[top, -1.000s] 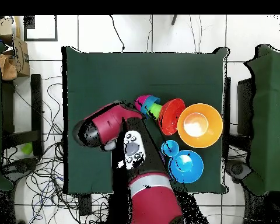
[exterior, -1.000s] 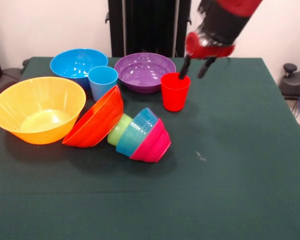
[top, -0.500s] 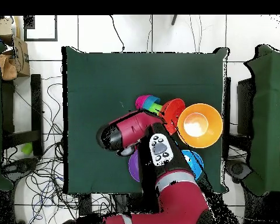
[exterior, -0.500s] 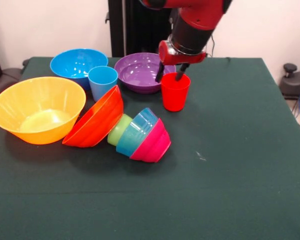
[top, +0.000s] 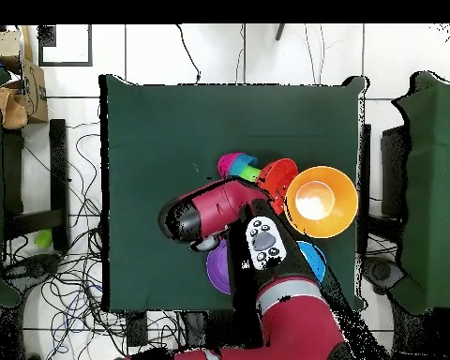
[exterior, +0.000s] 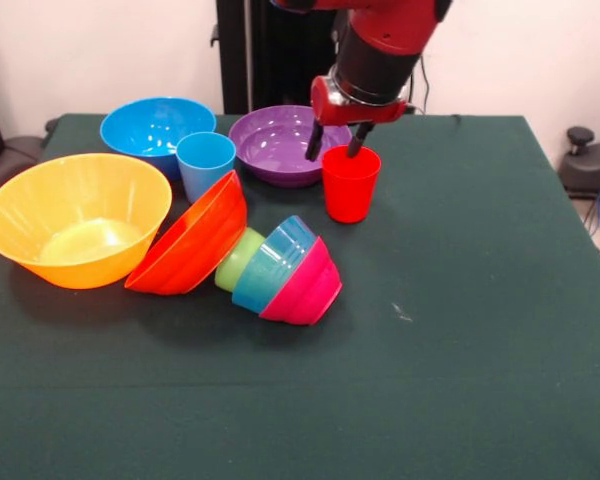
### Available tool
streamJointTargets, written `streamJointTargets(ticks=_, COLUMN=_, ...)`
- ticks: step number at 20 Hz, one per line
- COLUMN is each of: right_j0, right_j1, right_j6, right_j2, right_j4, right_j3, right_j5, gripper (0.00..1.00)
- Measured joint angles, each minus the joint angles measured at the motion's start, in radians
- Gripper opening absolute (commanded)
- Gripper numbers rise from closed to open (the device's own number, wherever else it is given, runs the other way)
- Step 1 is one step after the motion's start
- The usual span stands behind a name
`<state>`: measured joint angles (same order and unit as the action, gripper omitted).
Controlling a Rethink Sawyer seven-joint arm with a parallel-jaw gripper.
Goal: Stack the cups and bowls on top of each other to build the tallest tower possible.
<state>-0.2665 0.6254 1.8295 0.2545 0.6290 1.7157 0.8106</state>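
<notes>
Front view: pincer [exterior: 334,146] hangs open, empty, over the red cup's [exterior: 350,185] rim beside the purple bowl [exterior: 280,140].

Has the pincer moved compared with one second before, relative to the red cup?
Yes. The pincer has shifted toward the picture's left in the front view, from the right side of the red cup to above its left rim, next to the purple bowl.

Table [exterior: 480,330] being covered by dark green cloth. Being carried directly on it: yellow-orange bowl [exterior: 75,230], large blue bowl [exterior: 156,128], light blue cup [exterior: 205,164], purple bowl [exterior: 280,142], red cup [exterior: 350,185], tipped red-orange bowl [exterior: 192,240], sideways nested pile [exterior: 280,268] lying beside it.
</notes>
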Motion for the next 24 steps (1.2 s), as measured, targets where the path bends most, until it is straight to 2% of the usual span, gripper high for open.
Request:
streamJointTargets(ticks=5, right_j0=-0.001, right_j1=0.019, right_j6=0.0, right_j2=0.011, right_j4=-0.001, right_j3=0.001, right_j5=0.0, gripper=1.0)
streamJointTargets(ticks=24, right_j0=-0.11, right_j1=0.083, right_j6=0.0, right_j2=0.097, right_j4=0.0, right_j3=0.002, right_j5=0.003, gripper=1.0)
